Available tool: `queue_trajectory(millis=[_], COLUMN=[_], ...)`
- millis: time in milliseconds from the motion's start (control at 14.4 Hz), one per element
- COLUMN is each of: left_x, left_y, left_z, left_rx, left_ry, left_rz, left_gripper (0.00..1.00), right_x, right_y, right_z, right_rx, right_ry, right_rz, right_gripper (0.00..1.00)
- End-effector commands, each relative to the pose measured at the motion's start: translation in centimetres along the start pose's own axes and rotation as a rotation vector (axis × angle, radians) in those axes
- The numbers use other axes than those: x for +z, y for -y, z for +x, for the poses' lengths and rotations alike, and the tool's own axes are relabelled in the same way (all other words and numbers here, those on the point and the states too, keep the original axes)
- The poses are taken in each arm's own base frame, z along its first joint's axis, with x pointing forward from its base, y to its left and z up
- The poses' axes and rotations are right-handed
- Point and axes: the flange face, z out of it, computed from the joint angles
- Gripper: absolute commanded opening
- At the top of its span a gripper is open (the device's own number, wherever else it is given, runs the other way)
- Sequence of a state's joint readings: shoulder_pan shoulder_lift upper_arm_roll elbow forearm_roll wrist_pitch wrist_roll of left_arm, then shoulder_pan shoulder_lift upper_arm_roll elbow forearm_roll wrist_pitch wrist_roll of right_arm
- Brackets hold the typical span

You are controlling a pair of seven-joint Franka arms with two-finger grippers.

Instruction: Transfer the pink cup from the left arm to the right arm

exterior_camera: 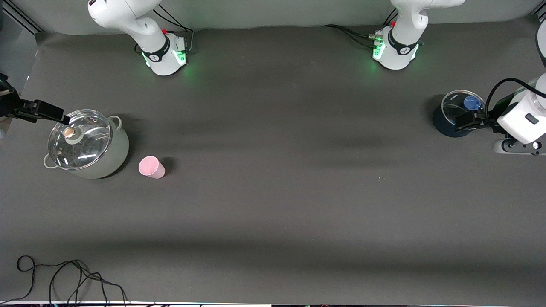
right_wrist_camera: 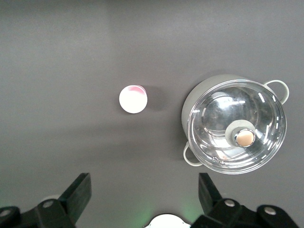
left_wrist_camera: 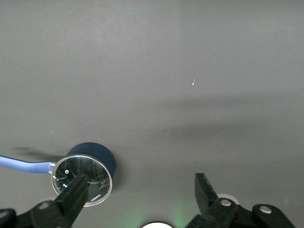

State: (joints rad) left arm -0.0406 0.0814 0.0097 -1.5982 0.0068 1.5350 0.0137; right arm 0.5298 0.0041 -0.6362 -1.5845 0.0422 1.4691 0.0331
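Pink cup (exterior_camera: pixel 151 166) upright on the worktop (exterior_camera: pixel 277 192), at 4 o'clock of the grey lidded pot (exterior_camera: pixel 87 144), right end effector (exterior_camera: pixel 64 119) spread above that pot, left end effector (exterior_camera: pixel 467 120) spread over a dark blue lidded pot (exterior_camera: pixel 443 123)

The pink cup (exterior_camera: pixel 151 166) stands upright on the table (exterior_camera: pixel 273 204), just beside the grey lidded pot (exterior_camera: pixel 87 144) at the right arm's end. The right gripper (exterior_camera: pixel 59 117) hovers over that pot's rim. The left gripper (exterior_camera: pixel 469 120) hangs over the dark blue lidded pot (exterior_camera: pixel 452 113). 2 bases glow green.
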Motion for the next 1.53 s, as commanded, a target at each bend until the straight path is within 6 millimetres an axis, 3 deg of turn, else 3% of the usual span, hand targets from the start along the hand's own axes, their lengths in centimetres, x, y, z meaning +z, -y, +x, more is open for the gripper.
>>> queue_trajectory(millis=[0,486,834,1112,1320,1459], left_x=[-0.4,-0.1,-0.5,-1.3,-1.4,-1.4], left_y=[0.1,-0.1,0.2,0.4,0.4,0.5], left_z=[0.0,0.0,0.1,0.3,0.1,0.2], left_rx=[0.003,0.007,0.004,0.001,-0.001,-0.002], left_ry=[-0.019,-0.013,-0.026,-0.054,-0.051,-0.052], left_rz=[0.01,0.011,0.011,0.011,0.009,0.009], left_gripper=[1.0,1.0,1.0,1.0,1.0,1.0], right_x=[-0.5,-0.8,-0.9,-1.0,-2.1,-3.1], right_y=[-0.1,-0.4,0.3,0.0,-0.7,0.1], right_z=[0.0,-0.1,-0.2,1.0,0.8,0.1], right_rx=[0.016,0.009,-0.013,-0.033,-0.018,-0.015], right_ry=[0.003,-0.005,-0.009,-0.064,-0.116,-0.137], right_rz=[-0.023,-0.019,-0.043,-0.037,-0.023,0.01], right_gripper=[1.0,1.0,1.0,1.0,1.0,1.0])
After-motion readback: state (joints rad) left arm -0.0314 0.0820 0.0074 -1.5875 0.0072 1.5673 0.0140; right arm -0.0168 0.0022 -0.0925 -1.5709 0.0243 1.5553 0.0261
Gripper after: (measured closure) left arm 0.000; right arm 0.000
